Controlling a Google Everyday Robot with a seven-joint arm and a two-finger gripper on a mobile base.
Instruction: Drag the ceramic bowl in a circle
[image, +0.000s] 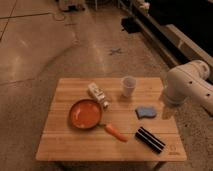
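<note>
Bowl (85, 114) sits left-centre on bench (60, 145), w/ carrot (116, 132) just lower right of it and carton (98, 95) by its upper-right rim. Gripper (166, 111) at frame right, over bench edge near sponge (145, 112); spread or pinched, can't tell. Carton label & bench corner mark unreadable.

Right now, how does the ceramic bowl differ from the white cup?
The ceramic bowl is orange, wide and shallow; the white cup is narrow and taller. The bowl sits left of centre, the cup by the far edge. Both stand upright. The end effector hangs by the table's right edge.
</note>
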